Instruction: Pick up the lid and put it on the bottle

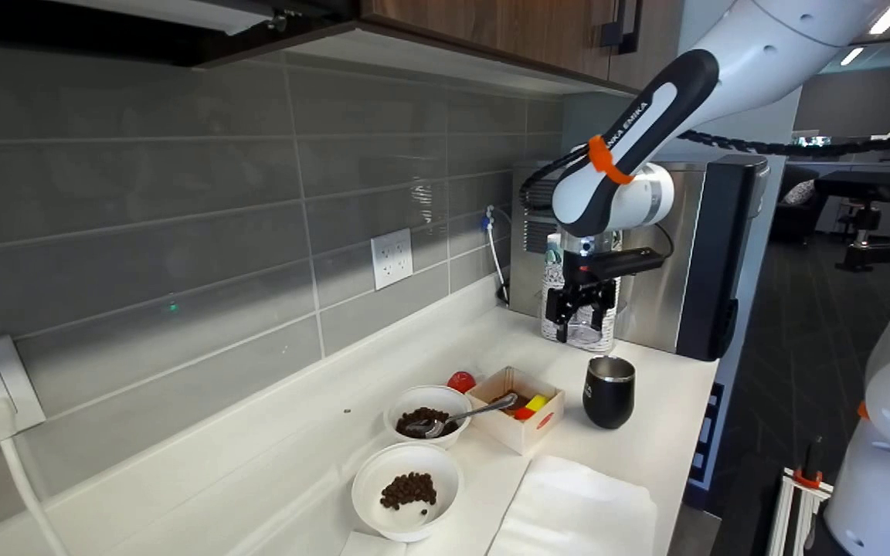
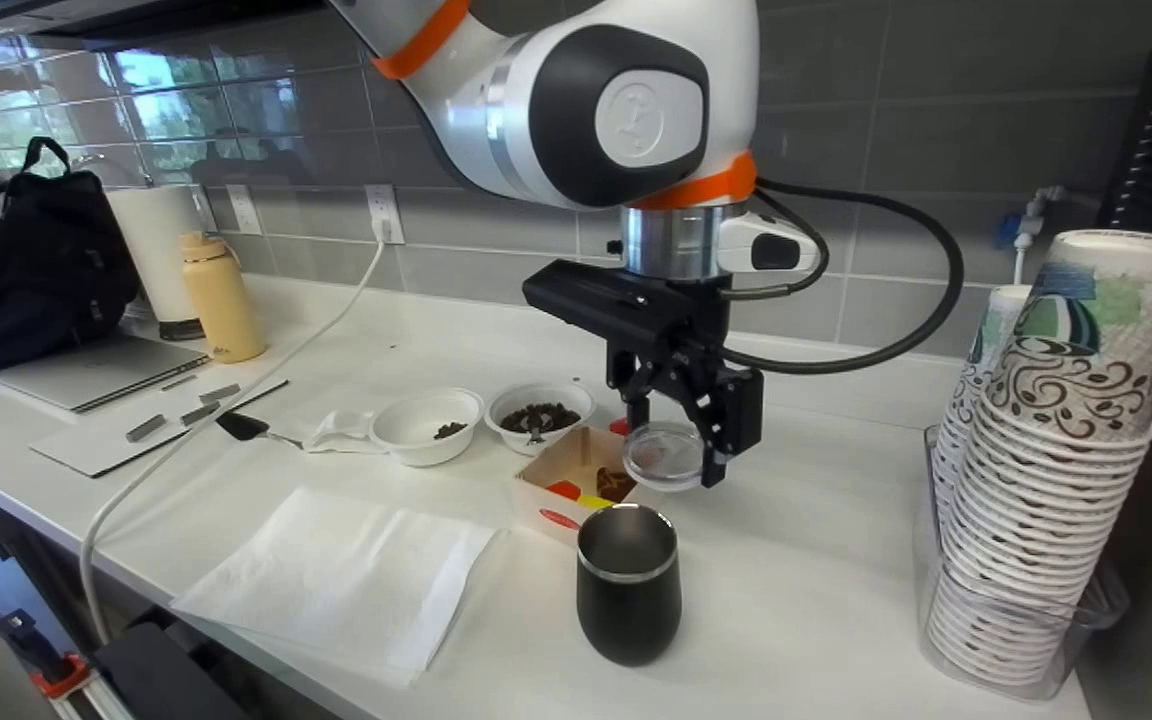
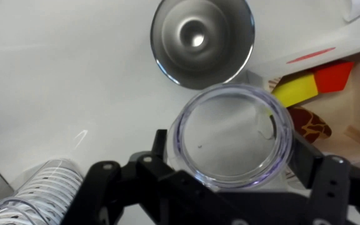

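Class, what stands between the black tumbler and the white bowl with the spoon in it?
A pale open-topped box with a red mark on its side; both exterior views show it between the black tumbler and the white bowl.

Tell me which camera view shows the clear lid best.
The wrist view: the clear lid appears large there, its round rim nearly whole. Both exterior views show it smaller, held in the gripper; in an exterior view it looks faint against paper cups.
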`<state>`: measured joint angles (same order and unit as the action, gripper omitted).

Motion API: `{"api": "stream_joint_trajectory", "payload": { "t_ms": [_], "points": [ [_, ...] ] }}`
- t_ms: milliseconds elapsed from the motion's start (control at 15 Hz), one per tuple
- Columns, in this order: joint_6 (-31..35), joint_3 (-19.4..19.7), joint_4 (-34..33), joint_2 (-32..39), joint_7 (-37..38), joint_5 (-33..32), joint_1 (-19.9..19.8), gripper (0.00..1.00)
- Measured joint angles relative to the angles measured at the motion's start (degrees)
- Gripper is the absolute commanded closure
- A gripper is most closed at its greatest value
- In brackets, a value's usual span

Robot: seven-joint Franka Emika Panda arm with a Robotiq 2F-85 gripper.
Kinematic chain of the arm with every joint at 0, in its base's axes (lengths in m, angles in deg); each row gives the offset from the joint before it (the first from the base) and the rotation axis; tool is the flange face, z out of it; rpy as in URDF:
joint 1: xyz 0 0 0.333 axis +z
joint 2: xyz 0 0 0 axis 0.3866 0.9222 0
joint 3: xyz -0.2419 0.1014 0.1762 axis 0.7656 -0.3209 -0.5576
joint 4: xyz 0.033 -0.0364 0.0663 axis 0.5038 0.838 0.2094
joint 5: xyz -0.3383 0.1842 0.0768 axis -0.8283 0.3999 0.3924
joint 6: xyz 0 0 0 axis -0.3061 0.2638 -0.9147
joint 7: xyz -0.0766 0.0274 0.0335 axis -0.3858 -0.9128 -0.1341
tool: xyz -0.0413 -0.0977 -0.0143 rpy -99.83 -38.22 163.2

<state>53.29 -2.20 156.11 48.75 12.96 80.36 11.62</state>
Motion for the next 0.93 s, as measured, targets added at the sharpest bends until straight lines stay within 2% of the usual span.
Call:
{"api": "stream_joint_trajectory", "payload": {
  "t_ms": [467, 933],
  "points": [
    [-0.9, -0.6, 10.3, -12.0, 1.3, -7.0, -2.6, 0.34],
    [-0.5, -1.9, 12.5, -13.6, 3.2, -9.0, -4.2, 0.34]
  ]
}}
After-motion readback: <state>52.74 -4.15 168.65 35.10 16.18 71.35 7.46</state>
